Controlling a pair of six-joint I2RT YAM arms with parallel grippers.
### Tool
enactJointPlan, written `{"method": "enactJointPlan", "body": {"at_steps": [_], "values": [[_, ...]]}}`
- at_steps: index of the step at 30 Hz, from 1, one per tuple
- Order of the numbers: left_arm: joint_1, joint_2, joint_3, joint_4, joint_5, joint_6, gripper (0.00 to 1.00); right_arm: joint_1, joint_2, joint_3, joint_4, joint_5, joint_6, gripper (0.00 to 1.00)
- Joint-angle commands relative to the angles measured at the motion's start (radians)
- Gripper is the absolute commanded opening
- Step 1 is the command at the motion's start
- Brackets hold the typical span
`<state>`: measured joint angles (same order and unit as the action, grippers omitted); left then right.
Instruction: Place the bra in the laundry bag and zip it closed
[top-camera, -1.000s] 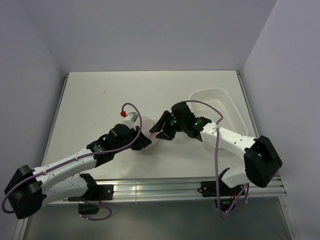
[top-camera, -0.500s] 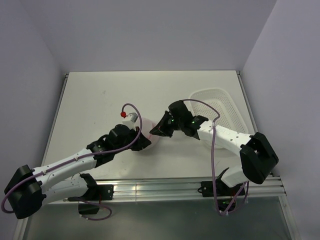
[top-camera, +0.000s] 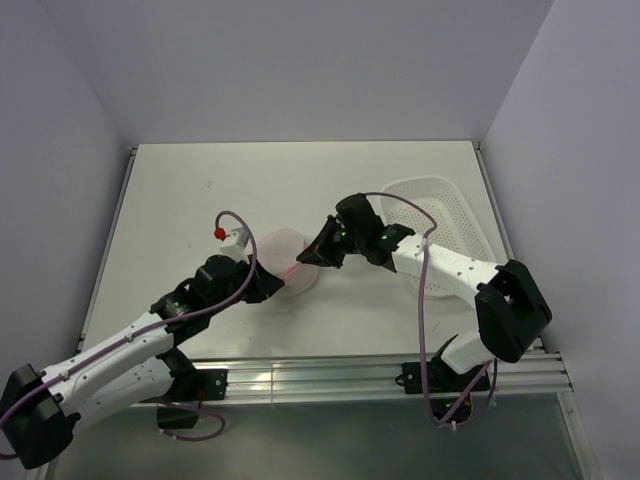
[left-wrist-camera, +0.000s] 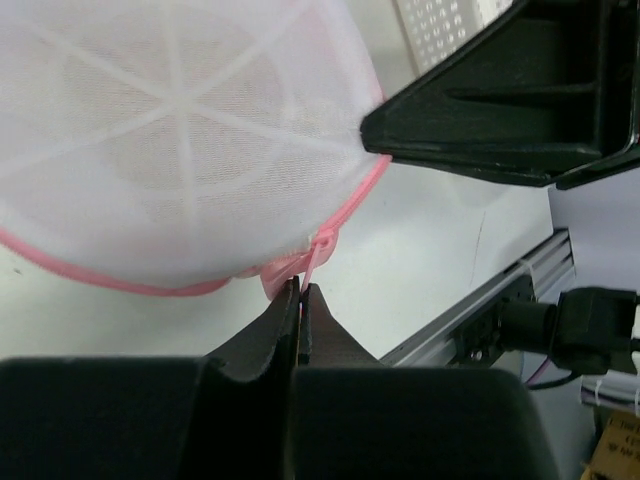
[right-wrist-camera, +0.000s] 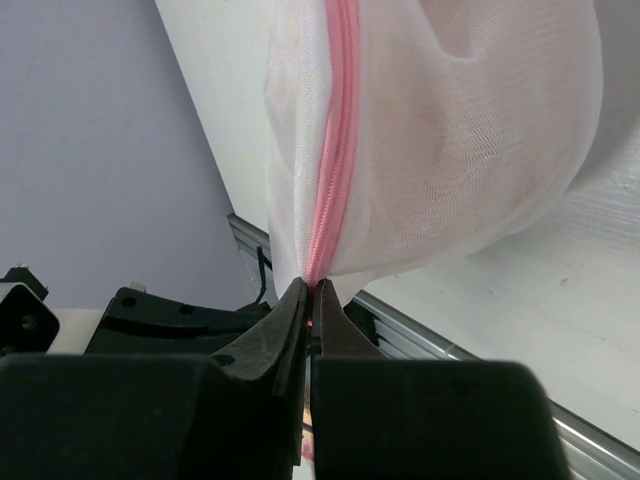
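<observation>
The laundry bag, a round white mesh pouch with a pink zipper rim, lies between my two grippers. The left gripper is at its near-left side. In the left wrist view its jaws are shut on a thin pink zipper tab hanging from the bag. The right gripper is at the bag's right side, shut on the pink zipper rim. The bra shows only as a faint peach tint through the mesh.
A white perforated plastic basket stands at the right of the table, behind the right arm. The table's metal front rail runs along the near edge. Purple walls close in the left, back and right sides.
The right gripper shut on the bag's zipper rim. The left arm drew back to the left with the pink tab, uncovering more of the bag.
</observation>
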<state>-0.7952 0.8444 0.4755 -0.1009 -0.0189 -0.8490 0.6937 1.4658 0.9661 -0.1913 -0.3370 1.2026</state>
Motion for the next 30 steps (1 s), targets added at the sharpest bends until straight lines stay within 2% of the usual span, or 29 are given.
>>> {"method": "enactJointPlan", "body": {"at_steps": [1,5,17,20,21,23,24,26,27,30], "values": [[0.048,-0.031,-0.023,-0.105,-0.015,0.001,0.0,-0.04,0.008,0.072,-0.005,0.043,-0.041,0.0],[0.089,-0.022,-0.025,-0.118,-0.007,0.004,0.0,-0.054,0.016,0.088,-0.016,0.039,-0.054,0.0],[0.099,-0.021,0.012,-0.151,-0.039,0.027,0.0,-0.057,0.044,0.155,-0.053,0.041,-0.09,0.0],[0.099,-0.033,0.009,-0.14,-0.03,0.027,0.16,-0.059,0.054,0.166,-0.045,0.03,-0.092,0.0],[0.099,-0.037,0.012,-0.141,-0.03,0.027,0.27,-0.059,0.063,0.181,-0.046,0.029,-0.095,0.0],[0.099,-0.059,0.032,-0.163,-0.041,0.031,0.41,-0.059,0.077,0.209,-0.056,0.026,-0.106,0.0],[0.097,-0.068,0.044,-0.177,-0.049,0.033,0.52,-0.059,0.099,0.25,-0.065,0.024,-0.118,0.0],[0.097,-0.09,0.09,-0.206,-0.078,0.045,0.65,-0.059,0.123,0.302,-0.095,0.032,-0.133,0.0],[0.097,-0.096,0.106,-0.241,-0.09,0.053,0.86,-0.059,0.151,0.36,-0.108,0.035,-0.146,0.0],[0.099,-0.125,0.173,-0.301,-0.137,0.061,0.87,-0.059,0.22,0.483,-0.135,0.027,-0.156,0.0]]}}
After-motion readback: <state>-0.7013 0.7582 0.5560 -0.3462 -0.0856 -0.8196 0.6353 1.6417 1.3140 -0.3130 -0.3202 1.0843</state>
